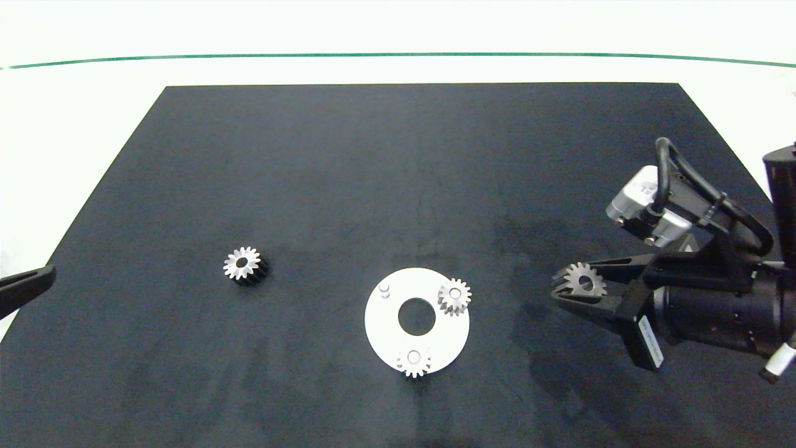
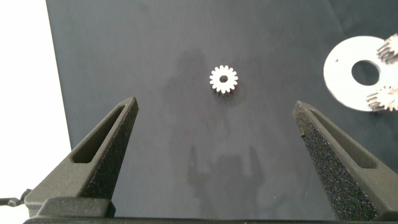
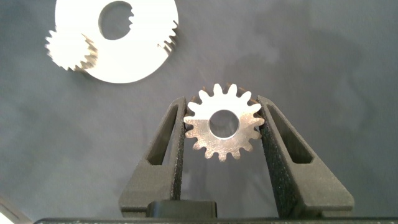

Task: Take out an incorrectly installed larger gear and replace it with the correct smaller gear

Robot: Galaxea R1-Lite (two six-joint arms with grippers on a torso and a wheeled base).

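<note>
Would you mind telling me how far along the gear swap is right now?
Removal looks done: the right gripper holds the smaller gear clear of the white disc, whose peg stands bare beside two mounted gears. Still left: fitting the smaller gear; the larger one lies on the mat ahead of the open left gripper.

— Can any text be read in the pictures?
— No. A white label (image 1: 650, 341) is seen on the right arm's wrist, but nothing on it can be read.
</note>
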